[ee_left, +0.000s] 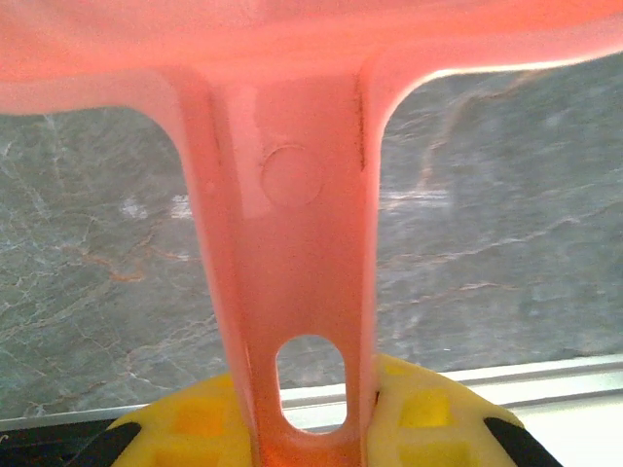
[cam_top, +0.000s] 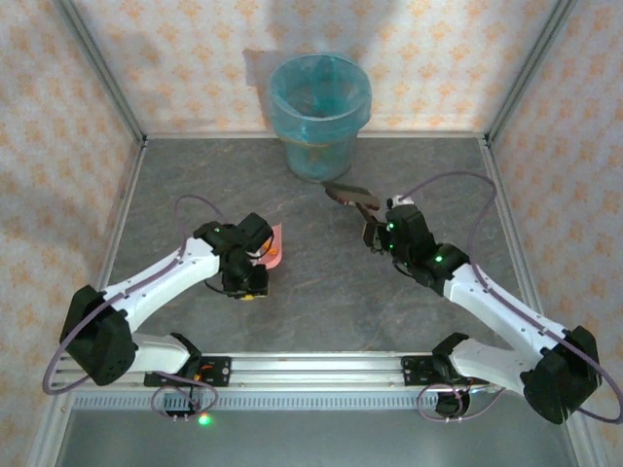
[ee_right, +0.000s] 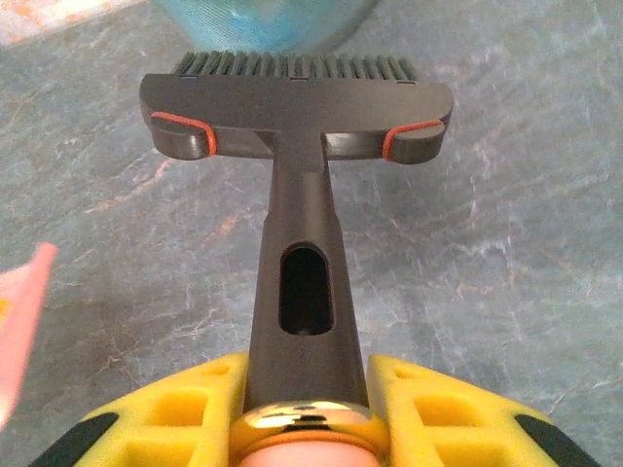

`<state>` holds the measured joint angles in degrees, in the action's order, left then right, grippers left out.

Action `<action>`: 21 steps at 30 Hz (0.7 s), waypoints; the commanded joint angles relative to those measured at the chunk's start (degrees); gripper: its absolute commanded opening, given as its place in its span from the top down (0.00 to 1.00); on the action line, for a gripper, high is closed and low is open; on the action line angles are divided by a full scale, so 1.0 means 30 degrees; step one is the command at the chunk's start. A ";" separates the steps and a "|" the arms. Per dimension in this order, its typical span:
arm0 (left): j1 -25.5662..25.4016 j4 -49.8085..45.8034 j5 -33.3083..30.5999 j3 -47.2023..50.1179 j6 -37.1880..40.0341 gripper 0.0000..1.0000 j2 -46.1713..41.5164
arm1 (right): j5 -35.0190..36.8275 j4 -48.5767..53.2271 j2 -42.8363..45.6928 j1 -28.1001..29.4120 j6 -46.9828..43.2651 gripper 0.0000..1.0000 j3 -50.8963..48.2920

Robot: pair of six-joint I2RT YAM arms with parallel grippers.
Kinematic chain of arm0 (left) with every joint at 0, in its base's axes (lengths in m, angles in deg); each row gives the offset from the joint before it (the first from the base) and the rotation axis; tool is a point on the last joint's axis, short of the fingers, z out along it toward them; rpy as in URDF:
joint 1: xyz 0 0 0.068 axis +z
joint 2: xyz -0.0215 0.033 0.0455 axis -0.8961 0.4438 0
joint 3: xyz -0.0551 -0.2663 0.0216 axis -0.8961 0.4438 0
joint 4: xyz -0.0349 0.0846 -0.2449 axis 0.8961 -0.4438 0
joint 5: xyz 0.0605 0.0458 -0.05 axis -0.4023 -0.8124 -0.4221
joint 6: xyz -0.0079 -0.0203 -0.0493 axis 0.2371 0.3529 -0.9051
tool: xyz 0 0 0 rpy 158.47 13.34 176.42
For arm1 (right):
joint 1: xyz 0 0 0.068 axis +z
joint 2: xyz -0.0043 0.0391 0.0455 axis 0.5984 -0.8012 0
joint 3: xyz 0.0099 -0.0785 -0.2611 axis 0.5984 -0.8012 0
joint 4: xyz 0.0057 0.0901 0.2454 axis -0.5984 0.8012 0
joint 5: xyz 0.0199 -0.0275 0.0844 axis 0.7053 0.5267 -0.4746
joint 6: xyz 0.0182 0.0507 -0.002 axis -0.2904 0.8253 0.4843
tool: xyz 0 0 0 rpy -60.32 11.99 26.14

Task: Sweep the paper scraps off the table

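Left wrist — left end effector (ee_left: 311, 423) tight on pink dustpan handle (ee_left: 292, 243), table (ee_left: 506, 243) beneath

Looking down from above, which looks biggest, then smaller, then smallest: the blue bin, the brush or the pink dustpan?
1. Bin, clearly the largest.
2 and 3. Brush and dustpan: not ranked, since much of the dustpan is hidden.

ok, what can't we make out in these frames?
Paper scraps: too small to pick out in the top view; the left arm covers part of the pink dustpan.
Dustpan's tray: left wrist view, cut off by the top edge, blurred.
Bin: right wrist view, blurred, cut off above the brush.
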<state>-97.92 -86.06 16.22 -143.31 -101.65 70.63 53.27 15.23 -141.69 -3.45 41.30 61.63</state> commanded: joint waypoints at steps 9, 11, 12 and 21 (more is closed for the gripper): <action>-0.0721 -0.3162 -0.1327 -0.8309 -0.0742 1.00 0.0881 | -0.1079 -0.4836 0.0423 -0.1218 0.2954 1.00 -0.1497; -0.0867 -0.3232 -0.1290 -1.0234 -0.0720 1.00 0.1643 | -0.1101 -0.5289 0.0631 -0.1219 0.3064 1.00 -0.1879; -0.0939 -0.3443 -0.1333 -1.1207 -0.0713 1.00 0.2093 | -0.1093 -0.5357 0.0681 -0.1211 0.3122 1.00 -0.1969; -0.1759 -0.5482 -0.1529 -2.1377 0.0053 1.00 0.8127 | -0.1133 -0.5506 0.0377 -0.1225 0.3343 1.00 -0.2044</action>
<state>-102.59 -98.30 13.07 -200.92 -102.90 91.32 49.24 2.88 -141.12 -6.82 50.57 55.37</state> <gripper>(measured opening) 0.217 0.296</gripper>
